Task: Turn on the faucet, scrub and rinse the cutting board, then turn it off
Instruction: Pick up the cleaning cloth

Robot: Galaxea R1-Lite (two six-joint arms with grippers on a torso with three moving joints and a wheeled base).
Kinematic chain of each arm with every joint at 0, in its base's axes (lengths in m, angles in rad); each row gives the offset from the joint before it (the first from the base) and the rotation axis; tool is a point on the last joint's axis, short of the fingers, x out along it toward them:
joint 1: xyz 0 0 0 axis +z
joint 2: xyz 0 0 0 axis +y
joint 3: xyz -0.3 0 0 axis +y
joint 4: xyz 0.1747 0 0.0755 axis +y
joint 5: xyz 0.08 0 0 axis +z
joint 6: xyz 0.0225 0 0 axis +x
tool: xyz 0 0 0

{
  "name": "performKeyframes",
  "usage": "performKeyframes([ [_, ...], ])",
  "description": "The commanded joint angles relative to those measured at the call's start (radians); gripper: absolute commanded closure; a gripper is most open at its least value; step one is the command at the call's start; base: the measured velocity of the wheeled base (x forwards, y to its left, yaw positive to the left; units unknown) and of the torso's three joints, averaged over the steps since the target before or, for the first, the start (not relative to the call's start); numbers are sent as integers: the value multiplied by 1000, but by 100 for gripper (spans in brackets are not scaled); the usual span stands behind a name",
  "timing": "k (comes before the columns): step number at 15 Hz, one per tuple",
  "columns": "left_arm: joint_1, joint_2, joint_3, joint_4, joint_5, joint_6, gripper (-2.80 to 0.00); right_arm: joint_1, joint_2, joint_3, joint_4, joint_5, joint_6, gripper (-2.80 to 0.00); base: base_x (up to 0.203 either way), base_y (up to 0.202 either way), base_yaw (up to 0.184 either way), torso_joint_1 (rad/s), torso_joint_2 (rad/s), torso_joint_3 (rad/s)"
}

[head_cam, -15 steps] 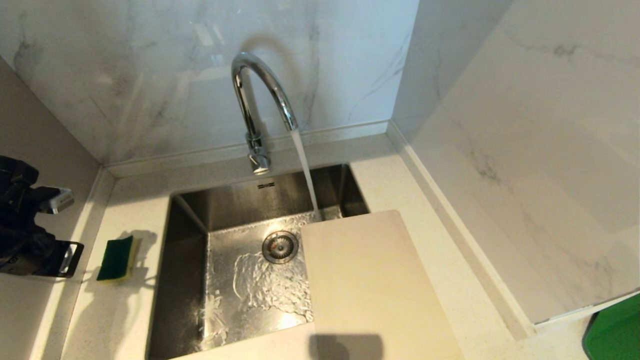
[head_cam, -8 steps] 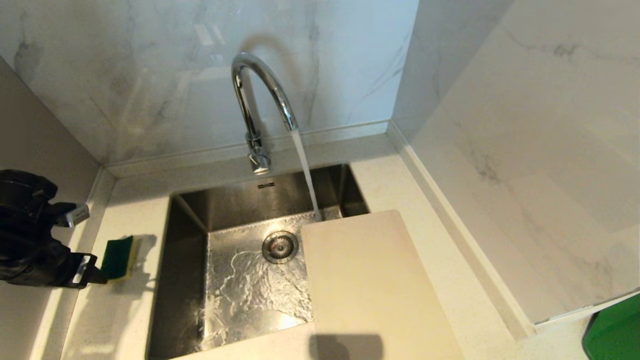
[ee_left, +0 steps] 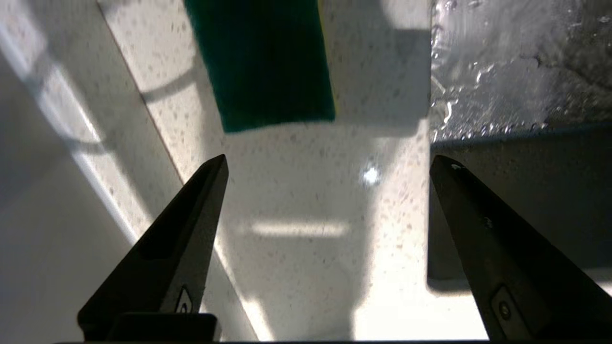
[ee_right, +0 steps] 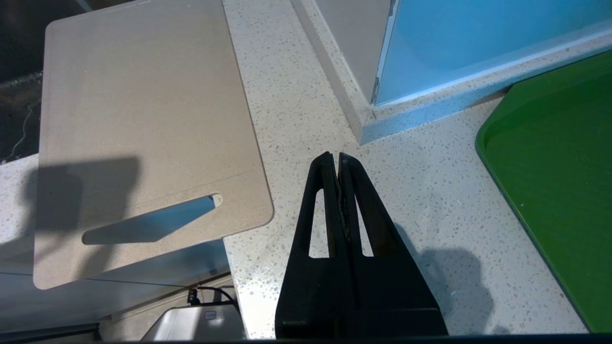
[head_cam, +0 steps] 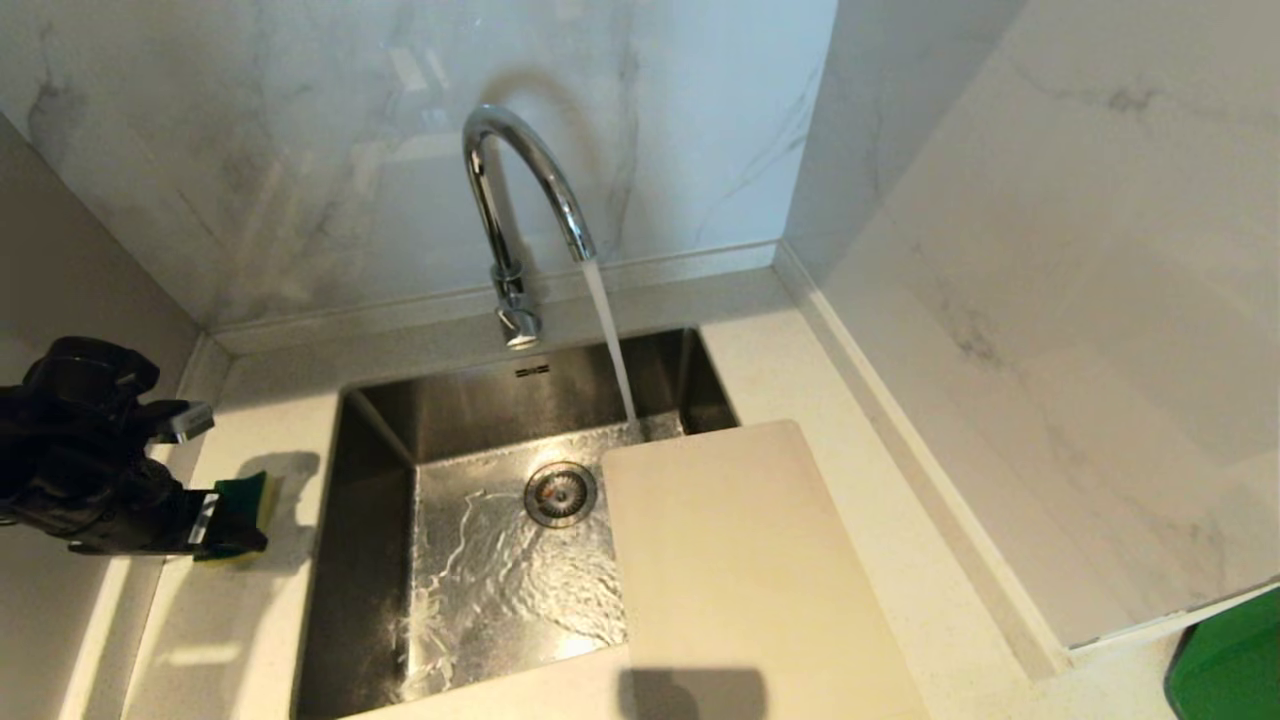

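Head view gives us the faucet at the back rim of the sink, with a stream of water pouring from its spout onto the wet steel floor near the drain. Our cutting board lies flat, bridging the sink's right edge and the bench; its slot handle faces the near edge in the right wrist view. At the left, our left hand reaches in low over the bench, its fingers spread wide. A green sponge lies just beyond the fingertips; from the head view one finger seems to overlap it, though we cannot tell if they touch. Our right hand hangs over the bench right of the board, fingers pressed together, holding nothing, near a green tray.
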Motion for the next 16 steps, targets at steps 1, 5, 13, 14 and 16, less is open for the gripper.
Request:
performKeyframes([
  [1,1,49,-39,3,-2,-14,-280,0,0,0,0,0,1,0,0,0,0,0,0,0],
  [5,3,73,-70,36,-6,-15,-280,0,0,0,0,0,1,0,0,0,0,0,0,0],
  [13,42,120,-114,62,-6,-10,-280,0,0,0,0,0,1,0,0,0,0,0,0,0],
  [14,44,127,-122,62,-12,-10,-280,0,0,0,0,0,1,0,0,0,0,0,0,0],
  [16,49,139,-132,62,-18,-11,-280,0,1,0,0,0,1,0,0,0,0,0,0,0],
])
